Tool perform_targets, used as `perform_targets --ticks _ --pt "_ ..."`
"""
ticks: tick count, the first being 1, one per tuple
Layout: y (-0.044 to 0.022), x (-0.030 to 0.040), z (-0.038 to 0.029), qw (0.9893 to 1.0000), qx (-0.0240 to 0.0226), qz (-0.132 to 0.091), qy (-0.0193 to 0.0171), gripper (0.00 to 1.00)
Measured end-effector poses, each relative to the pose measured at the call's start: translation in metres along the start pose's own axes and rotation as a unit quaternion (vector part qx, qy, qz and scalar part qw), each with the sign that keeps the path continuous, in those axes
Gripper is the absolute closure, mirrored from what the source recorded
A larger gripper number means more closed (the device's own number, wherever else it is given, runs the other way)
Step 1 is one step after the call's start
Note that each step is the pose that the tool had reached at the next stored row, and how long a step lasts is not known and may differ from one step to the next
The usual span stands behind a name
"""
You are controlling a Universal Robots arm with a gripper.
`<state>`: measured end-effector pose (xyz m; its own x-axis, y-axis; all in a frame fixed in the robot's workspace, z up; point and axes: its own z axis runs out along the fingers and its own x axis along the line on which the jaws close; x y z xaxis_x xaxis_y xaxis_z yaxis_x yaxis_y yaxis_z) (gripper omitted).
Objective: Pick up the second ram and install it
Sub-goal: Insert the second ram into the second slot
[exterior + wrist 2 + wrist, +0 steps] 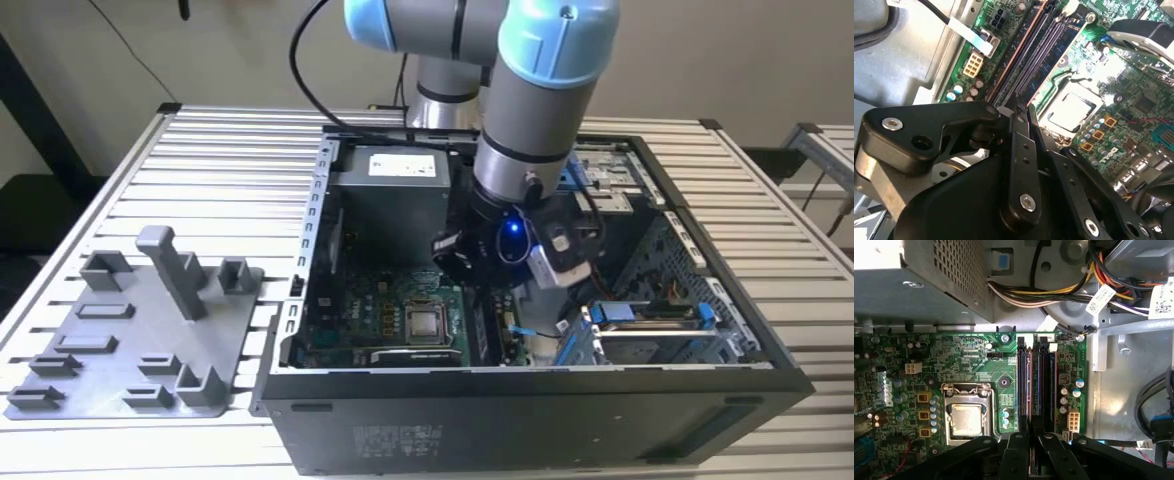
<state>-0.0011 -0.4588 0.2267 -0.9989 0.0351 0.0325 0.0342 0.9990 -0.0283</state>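
Your black gripper [1032, 442], clenched on the slim dark ram strip [1035, 385], was seating it; pressing straight down seemed required.

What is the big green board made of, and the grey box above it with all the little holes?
The green board looks like hard plastic-like circuit board with a slightly shiny green coat; small metal parts and thin lines cover it. The grey box seems to be bare sheet metal: dull silver, flat sides, with a grid of punched holes. I can only judge by the look.
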Motion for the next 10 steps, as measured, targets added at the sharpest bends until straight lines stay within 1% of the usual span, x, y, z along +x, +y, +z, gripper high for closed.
perform_targets --ticks 3,10 --pt "0.0001 -0.0001 0.0015 1.0000 0.0001 0.000 0.0000 0.86" --pt "0.0010 -0.0002 0.0025 1.0000 0.0001 0.001 0.0001 0.86"
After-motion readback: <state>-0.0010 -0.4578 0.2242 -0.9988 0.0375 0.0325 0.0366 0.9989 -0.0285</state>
